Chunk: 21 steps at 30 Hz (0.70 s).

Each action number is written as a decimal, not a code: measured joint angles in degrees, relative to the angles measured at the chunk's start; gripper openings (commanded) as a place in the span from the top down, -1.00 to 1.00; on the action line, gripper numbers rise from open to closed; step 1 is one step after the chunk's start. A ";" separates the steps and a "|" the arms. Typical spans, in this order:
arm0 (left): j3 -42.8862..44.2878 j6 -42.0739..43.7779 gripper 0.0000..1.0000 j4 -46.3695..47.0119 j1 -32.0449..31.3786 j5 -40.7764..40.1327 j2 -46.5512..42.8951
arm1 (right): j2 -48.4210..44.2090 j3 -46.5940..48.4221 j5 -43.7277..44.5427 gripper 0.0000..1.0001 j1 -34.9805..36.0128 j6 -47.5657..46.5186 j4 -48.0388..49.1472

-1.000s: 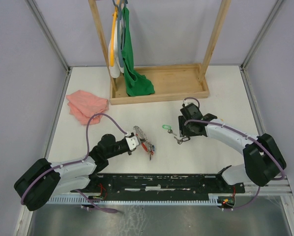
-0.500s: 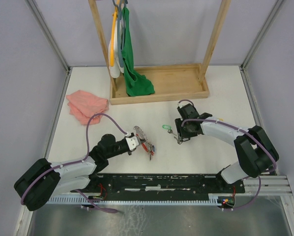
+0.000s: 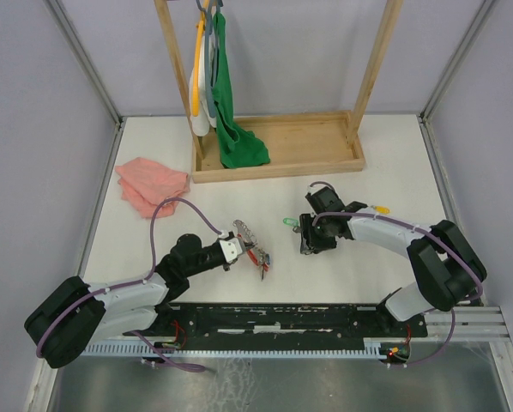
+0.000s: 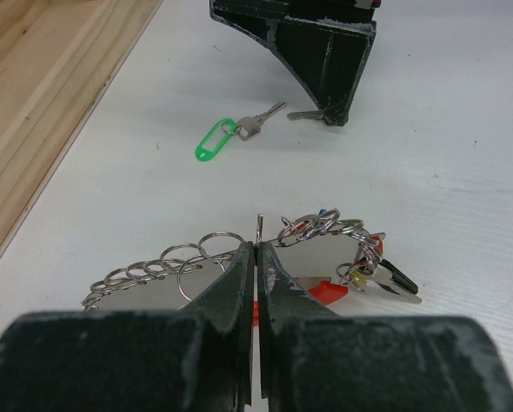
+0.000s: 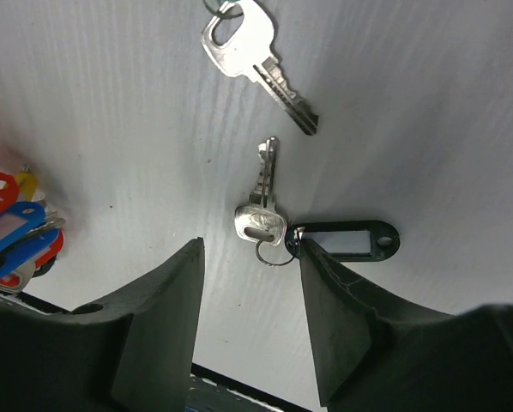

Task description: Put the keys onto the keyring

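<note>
- Jaws: the left gripper (image 4: 256, 251) is clenched on the wire of the keyring (image 4: 316, 230). The right gripper (image 5: 250, 249) is parted, one finger to each side of the black-tag key (image 5: 261, 221), not yet grasping it.
- Step in hand, as judged: picking up a loose key for threading. The right gripper is poised low over the key; the left holds the keyring ready just above the table (image 4: 428, 154).
- Next move, as judged: lower and close on the flat key bow, then carry it to the keyring. The key lies flat on the table, so the fingertips must get right down to the surface.
- Keys: silver. The black-tag key has an oblong tag joined by a small split ring. The green-tag key (image 4: 218, 139) lies just beside it, between the two grippers.
- Keyring: a thin loop threaded with small rings, with red- and blue-tagged keys bunched at one end.
</note>
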 measured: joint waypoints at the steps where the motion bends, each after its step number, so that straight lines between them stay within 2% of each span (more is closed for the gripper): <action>1: 0.00 0.00 0.95 0.00 0.00 0.00 0.00 | 0.00 0.00 -0.26 -0.13 0.33 0.09 0.13; 8: 0.00 0.00 0.95 0.00 0.00 -0.02 -0.02 | 0.26 1.70 -1.03 -0.10 1.92 -1.73 -0.35; 16: 0.00 0.00 0.95 0.00 0.00 -0.04 -0.61 | -0.09 5.77 -0.31 -0.13 3.26 -14.45 -7.63; 18: 0.00 0.00 0.95 0.00 0.00 -0.04 -0.61 | 0.22 7.10 0.66 -0.07 5.03 -17.18 -9.49; 21: 0.00 0.00 0.95 0.00 0.00 -0.07 -0.66 | 2.71 10.16 3.96 0.15 9.09 -21.14 -12.11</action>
